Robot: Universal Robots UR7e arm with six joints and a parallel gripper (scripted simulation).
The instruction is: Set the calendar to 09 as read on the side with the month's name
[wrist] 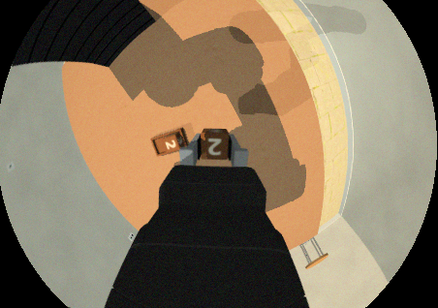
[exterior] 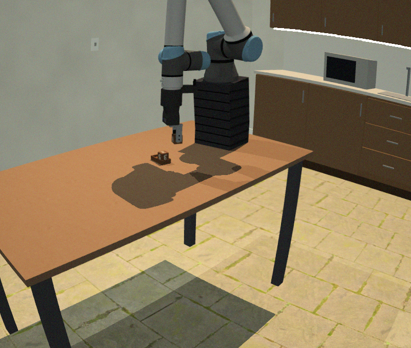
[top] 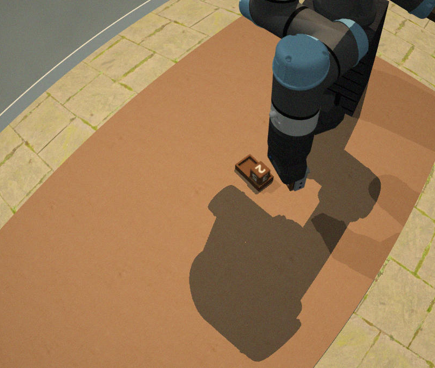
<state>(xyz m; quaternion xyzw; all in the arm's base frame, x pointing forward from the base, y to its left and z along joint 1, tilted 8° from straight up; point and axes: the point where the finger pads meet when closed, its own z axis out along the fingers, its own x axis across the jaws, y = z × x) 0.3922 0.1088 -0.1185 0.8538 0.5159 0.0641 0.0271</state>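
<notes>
The small brown tray [top: 245, 177] [exterior: 156, 159] lies flat on the table. One brown cube [top: 260, 169] [exterior: 163, 154] [wrist: 170, 144] stands in it toward one end, with a white 2 on top. One side face shows a 3; the digit on the face beside it is hard to read. The rest of the tray's floor is bare. My gripper [top: 294, 184] [exterior: 176, 138] [wrist: 214, 141] is shut on the other brown cube [wrist: 214, 144], held in the air beside the tray, toward the robot base. In the wrist view this cube shows a 2. The month's name is not readable.
The robot's black ribbed base [exterior: 221, 112] [wrist: 82, 22] stands behind the gripper on the wooden table [top: 110, 237] [exterior: 67, 209]. The arm's shadow falls around the tray. The table's long edge lies beyond the shadow, away from the tray.
</notes>
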